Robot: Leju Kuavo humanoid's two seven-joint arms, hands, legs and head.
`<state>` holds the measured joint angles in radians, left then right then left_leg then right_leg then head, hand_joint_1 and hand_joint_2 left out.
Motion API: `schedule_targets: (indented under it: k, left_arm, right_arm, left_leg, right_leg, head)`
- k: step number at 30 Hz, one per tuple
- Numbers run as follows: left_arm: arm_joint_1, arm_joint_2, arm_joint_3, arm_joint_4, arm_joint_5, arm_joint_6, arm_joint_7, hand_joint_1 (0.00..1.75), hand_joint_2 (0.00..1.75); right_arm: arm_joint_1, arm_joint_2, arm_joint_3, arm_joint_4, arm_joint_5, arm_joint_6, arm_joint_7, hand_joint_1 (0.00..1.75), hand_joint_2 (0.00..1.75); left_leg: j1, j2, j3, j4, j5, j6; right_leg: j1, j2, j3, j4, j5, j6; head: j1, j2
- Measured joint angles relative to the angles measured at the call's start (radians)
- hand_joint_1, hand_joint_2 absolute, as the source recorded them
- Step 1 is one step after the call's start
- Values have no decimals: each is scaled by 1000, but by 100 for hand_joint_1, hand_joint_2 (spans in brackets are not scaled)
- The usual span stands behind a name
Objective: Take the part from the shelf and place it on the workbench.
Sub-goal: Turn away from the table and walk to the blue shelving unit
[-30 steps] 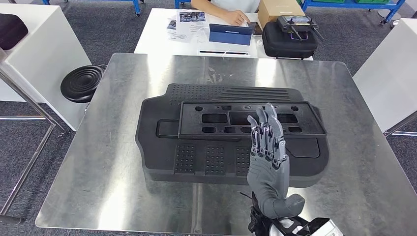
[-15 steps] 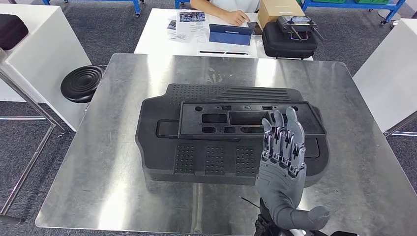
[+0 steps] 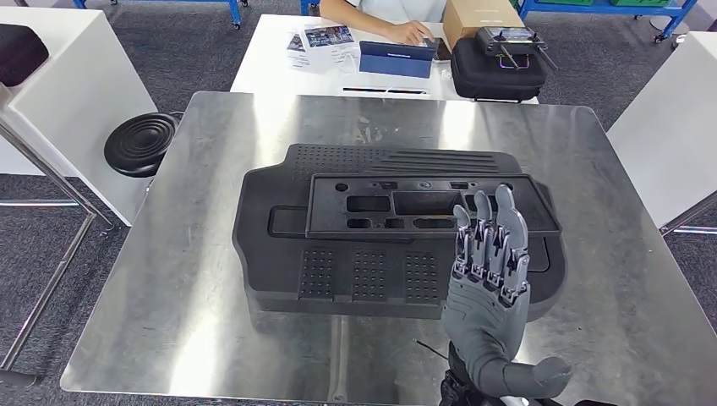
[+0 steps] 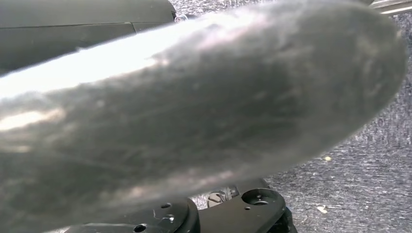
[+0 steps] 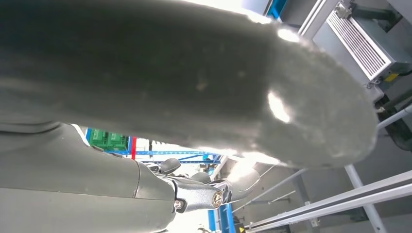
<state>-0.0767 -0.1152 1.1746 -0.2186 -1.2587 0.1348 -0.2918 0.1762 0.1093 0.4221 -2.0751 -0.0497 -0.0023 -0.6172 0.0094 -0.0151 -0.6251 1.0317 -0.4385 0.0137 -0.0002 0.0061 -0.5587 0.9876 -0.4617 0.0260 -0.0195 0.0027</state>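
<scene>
A large black moulded part (image 3: 338, 262) lies flat in the middle of the steel workbench (image 3: 186, 254), with a slimmer black frame with cut-outs (image 3: 406, 207) resting on its top. My right hand (image 3: 489, 283) is raised above the part's near right corner, fingers straight and pointing away, thumb out to the right, holding nothing. In the right wrist view a thick grey thumb (image 5: 194, 82) crosses the picture above darker fingers (image 5: 204, 194). A blurred grey piece of my left hand (image 4: 194, 107) sits close to the lens in the left wrist view, fingers hidden.
A black round stool (image 3: 141, 142) stands off the bench's left side. Behind the bench, a person sits at a white table with a blue tablet case (image 3: 396, 57), a black case (image 3: 497, 72) and a cardboard box (image 3: 480, 15). White tables flank left (image 3: 76, 85) and right (image 3: 668, 135).
My right hand has shifted right and a little nearer. Over the last half second it has barely moved. The part has stayed put.
</scene>
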Motion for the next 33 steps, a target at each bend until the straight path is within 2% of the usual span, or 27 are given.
schedule_targets:
  k: [8,14,19,33]
  left_arm:
    - [7,-1,0,0,-3,3,4,0,0]
    - [13,-7,23,-1,34,5,-15,0,0]
    - [21,-11,43,-1,44,11,-21,0,0]
    - [21,-19,62,-3,45,11,-26,0,0]
  right_arm:
    - [74,12,-38,-42,-42,8,-6,0,0]
    - [154,5,-110,-75,-41,-41,88,0,0]
    - [219,-6,-188,-104,-52,-51,113,0,0]
    - [249,-8,-265,-119,-36,-66,134,0,0]
  left_leg:
    - [0,0,0,0,-1,-1]
    - [0,-2,1,0,-2,0]
    - [-1,0,1,0,-2,0]
    - [0,0,3,0,-3,0]
  right_leg:
    - [0,0,-3,0,0,0]
    - [0,0,-3,0,-2,2]
    - [0,0,1,0,-2,3]
    - [0,0,-2,0,-2,3]
  head:
    - [0,0]
    - [0,0]
    - [0,0]
    - [0,0]
